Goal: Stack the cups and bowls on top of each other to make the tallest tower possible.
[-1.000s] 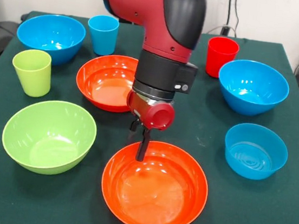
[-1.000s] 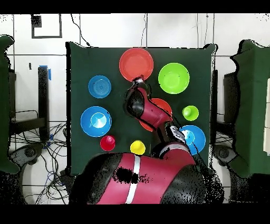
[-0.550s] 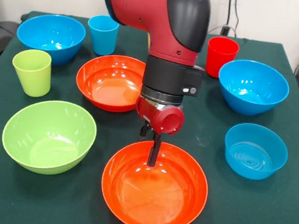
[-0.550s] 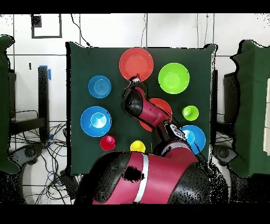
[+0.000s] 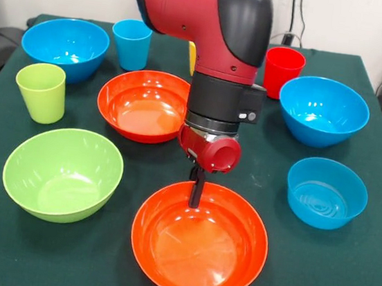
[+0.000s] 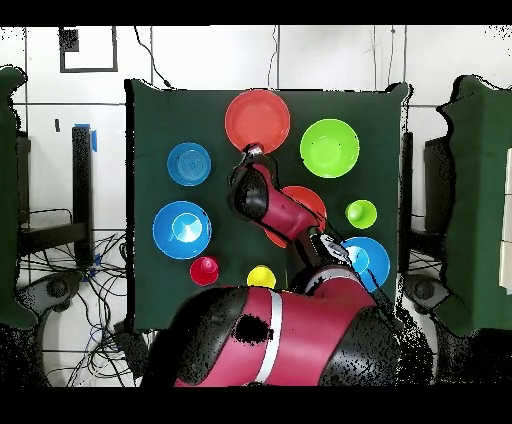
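Orange and glossy, the near orange bowl (image 5: 198,247) sits at the table's front edge in the front view, wide and shallow, with the gripper (image 5: 196,189) reaching down at its far rim. The dark fingers (image 5: 196,194) stand close together at that rim, but whether they pinch the bowl's wall or merely touch it cannot be told. In the overhead view the same bowl (image 6: 258,120) lies at the top of the cloth with the gripper (image 6: 251,152) at its lower edge.

No tower stands: every piece rests singly on the table. A second orange bowl (image 5: 140,104) lies just behind the arm (image 5: 217,41). The lime green bowl (image 5: 62,172) sits to the left in the front view, with the green cup (image 5: 40,91) behind it. Further back are a deep blue bowl (image 5: 65,46) and the blue cup (image 5: 130,43). On the right are the red cup (image 5: 282,70), another deep blue bowl (image 5: 322,110) and the smaller blue bowl (image 5: 326,192). The yellow cup (image 6: 261,277) shows clearly only from overhead, mostly hidden by the arm in the front view.

The table (image 5: 341,280) is covered in dark green cloth; cables (image 6: 60,290) trail on the pale floor beside it.
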Available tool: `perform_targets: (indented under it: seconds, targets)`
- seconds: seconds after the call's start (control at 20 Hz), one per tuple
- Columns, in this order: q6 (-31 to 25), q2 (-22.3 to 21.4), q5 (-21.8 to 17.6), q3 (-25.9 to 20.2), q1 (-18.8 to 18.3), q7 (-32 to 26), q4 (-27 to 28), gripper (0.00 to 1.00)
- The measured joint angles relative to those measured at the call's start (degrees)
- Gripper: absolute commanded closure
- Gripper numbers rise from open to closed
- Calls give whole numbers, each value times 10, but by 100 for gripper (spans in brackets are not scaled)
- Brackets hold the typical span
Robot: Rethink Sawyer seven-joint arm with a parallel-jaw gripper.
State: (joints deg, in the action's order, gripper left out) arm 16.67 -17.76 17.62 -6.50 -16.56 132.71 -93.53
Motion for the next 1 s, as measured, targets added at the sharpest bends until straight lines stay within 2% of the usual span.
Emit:
perform_targets:
  seconds: [0.5, 0.7, 0.85, 1.0]
  targets:
    - [3, 1, 7, 8, 7, 0, 0, 100]
    - [18, 3, 44, 37, 38, 1, -1, 100]
    - [38, 4, 86, 62, 72, 5, -4, 100]
    - [56, 4, 104, 73, 89, 9, -11, 100]
